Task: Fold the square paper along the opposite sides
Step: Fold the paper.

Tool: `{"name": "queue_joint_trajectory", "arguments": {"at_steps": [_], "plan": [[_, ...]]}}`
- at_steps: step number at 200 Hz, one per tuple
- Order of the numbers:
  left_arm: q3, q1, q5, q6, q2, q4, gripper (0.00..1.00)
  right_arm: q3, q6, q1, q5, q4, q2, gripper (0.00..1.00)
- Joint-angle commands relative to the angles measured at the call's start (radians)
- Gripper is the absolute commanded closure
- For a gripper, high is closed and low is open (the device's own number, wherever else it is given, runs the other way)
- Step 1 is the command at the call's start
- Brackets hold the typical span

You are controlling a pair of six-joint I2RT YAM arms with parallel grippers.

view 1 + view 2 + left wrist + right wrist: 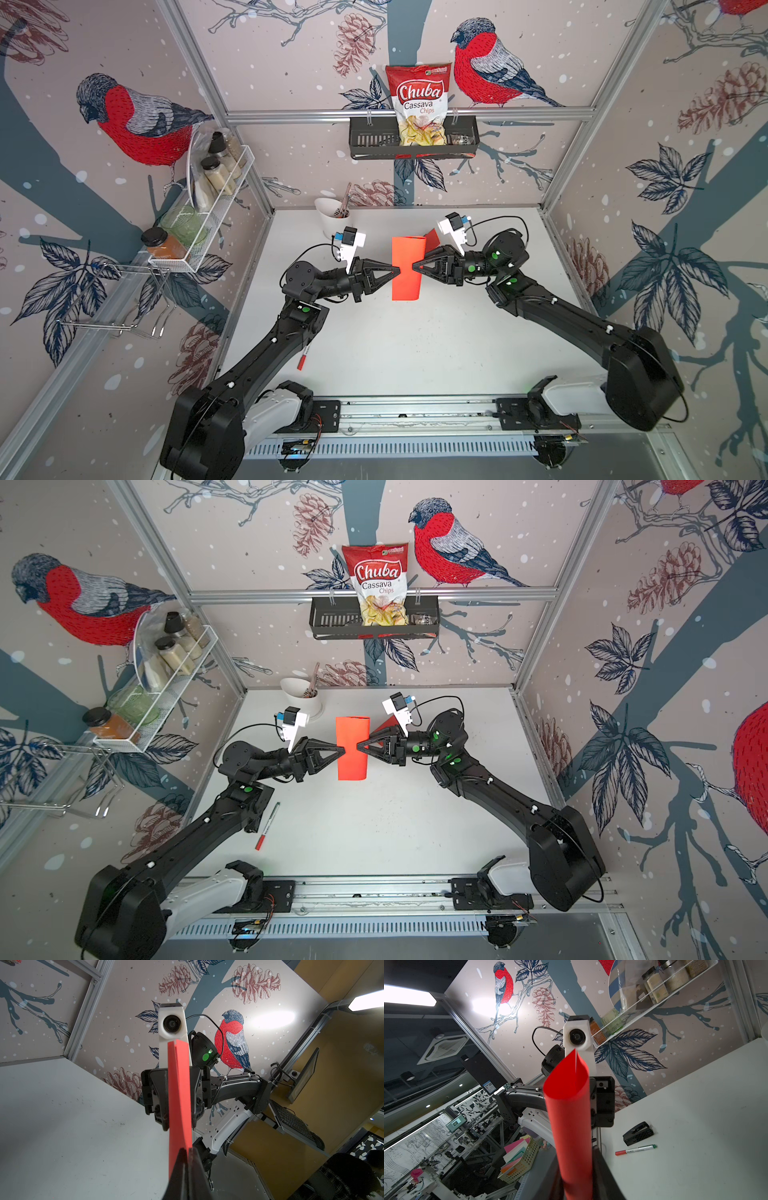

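Note:
The red paper hangs in the air above the middle of the white table, bent over into a loose half; it shows in both top views. My left gripper comes in from the left and is shut on the paper's two free edges, which lie together. My right gripper faces it from the right. In the right wrist view its jaws stand against both sides of the paper's rounded bend, which still bulges like a tube.
A red marker lies near the left arm, beside a small black stapler-like thing. A white cup with utensils stands at the back. A darker red piece shows behind the right gripper. Wire rack on the left wall.

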Motion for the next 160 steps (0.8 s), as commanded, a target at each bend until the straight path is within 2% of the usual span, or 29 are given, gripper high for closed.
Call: {"name": "queue_joint_trajectory", "arguments": {"at_steps": [1,92,160], "plan": [[0.007,-0.004,0.013,-0.004,0.001,0.040,0.94,0.019,-0.052,0.008,-0.003,-0.050,-0.004,0.75],[0.007,-0.004,0.016,0.009,0.002,0.017,0.86,0.049,-0.128,0.021,0.008,-0.159,0.010,0.78],[0.017,-0.022,0.008,0.036,0.017,-0.016,0.86,0.060,-0.144,0.030,0.030,-0.182,0.014,0.78]]}}
